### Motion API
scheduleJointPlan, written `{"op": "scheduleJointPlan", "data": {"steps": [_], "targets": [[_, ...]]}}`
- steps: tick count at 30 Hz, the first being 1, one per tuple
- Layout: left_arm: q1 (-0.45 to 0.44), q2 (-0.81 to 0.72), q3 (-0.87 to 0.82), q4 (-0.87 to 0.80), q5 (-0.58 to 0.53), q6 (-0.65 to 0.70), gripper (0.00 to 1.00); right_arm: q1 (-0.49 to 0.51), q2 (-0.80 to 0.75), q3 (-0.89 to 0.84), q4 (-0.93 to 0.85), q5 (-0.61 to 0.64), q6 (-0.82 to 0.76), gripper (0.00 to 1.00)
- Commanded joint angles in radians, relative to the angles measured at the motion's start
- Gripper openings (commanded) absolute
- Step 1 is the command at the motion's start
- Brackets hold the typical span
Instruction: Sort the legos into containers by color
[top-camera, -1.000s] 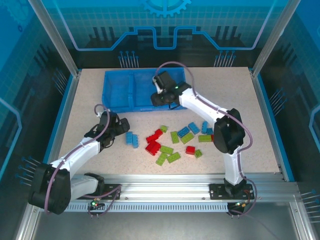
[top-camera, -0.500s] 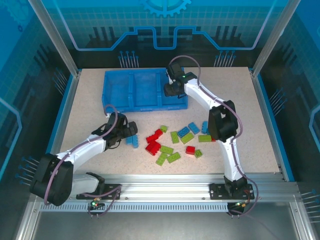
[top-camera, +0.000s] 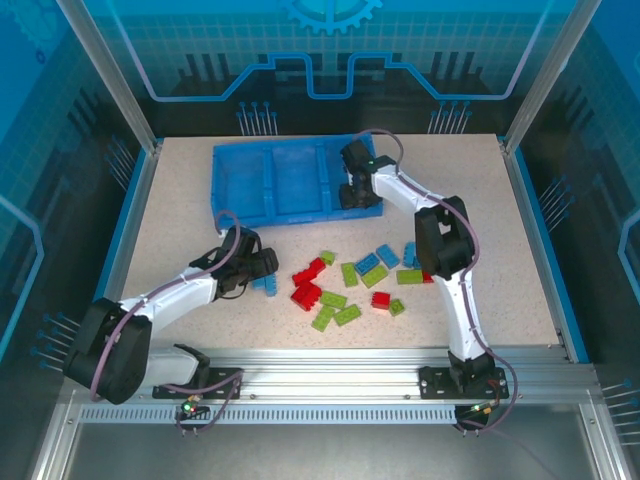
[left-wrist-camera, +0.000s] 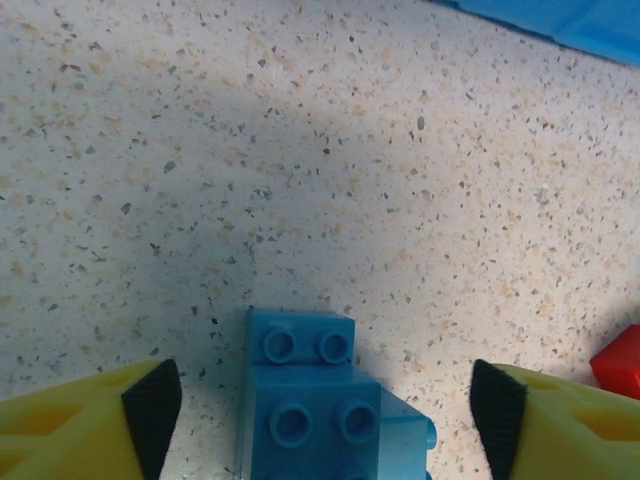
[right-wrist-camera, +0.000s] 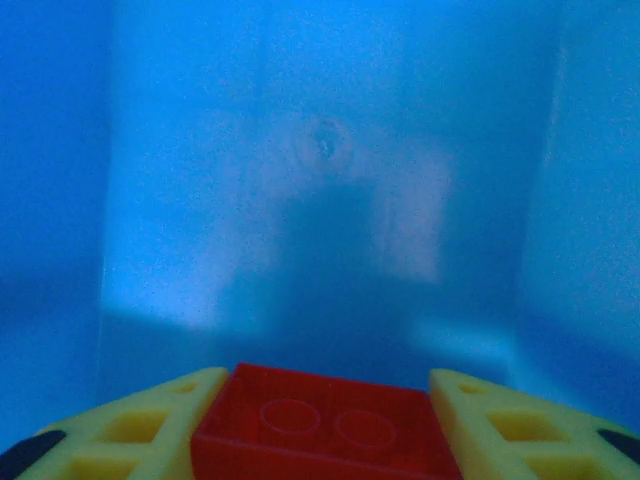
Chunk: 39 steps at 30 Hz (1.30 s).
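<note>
Right gripper (right-wrist-camera: 325, 388): clamped on a red brick (right-wrist-camera: 322, 435), held above the floor of the tray's right compartment (right-wrist-camera: 320, 220). My left gripper (left-wrist-camera: 322, 400) stands wide open, fingers either side of a light-blue brick (left-wrist-camera: 300, 410) on the table (left-wrist-camera: 300, 150) — not touching it. Other legos (top-camera: 350, 285) lie loose on the table near the tray (top-camera: 245, 175).

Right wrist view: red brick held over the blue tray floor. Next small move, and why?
Probably open the right jaws and release the red brick: it is clamped between them, and the right compartment of the tray lies directly below, its floor bare where visible.
</note>
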Motion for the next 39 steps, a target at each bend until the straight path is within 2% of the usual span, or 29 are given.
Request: {"op": "scheduleJointPlan", "data": {"steps": [1,4,9,11,13,18,27,34,39], "targets": [[-0.011,0.008,0.011,-0.019,0.013,-0.011,0.78,-0.03,-0.091,-0.094,-0.006,0.038,-0.028,0.52],[-0.014,0.004,0.006,-0.026,0.009,-0.01,0.76,-0.044,-0.119,-0.158,0.012,0.038,-0.032,0.55],[-0.021,-0.022,-0.006,-0.032,0.001,-0.016,0.66,-0.052,-0.162,-0.215,0.035,0.039,-0.03,0.64],[-0.024,-0.034,-0.007,-0.035,-0.002,-0.015,0.64,-0.05,-0.182,-0.238,0.042,0.037,-0.028,0.7],[-0.026,-0.036,-0.012,-0.037,-0.001,-0.016,0.62,-0.049,-0.207,-0.272,0.053,0.037,-0.024,0.8],[-0.027,-0.029,-0.026,-0.036,0.006,-0.022,0.58,-0.045,-0.264,-0.337,0.08,0.039,-0.018,0.87],[-0.027,-0.037,-0.045,-0.033,-0.006,-0.022,0.54,-0.042,-0.342,-0.338,0.088,-0.009,0.005,0.92],[-0.029,-0.041,-0.046,-0.013,0.003,-0.026,0.37,-0.035,-0.376,-0.319,0.089,-0.03,0.019,0.92],[-0.03,-0.049,-0.041,-0.019,-0.001,-0.024,0.34,-0.035,-0.359,-0.314,0.086,-0.028,0.015,0.93]]}}
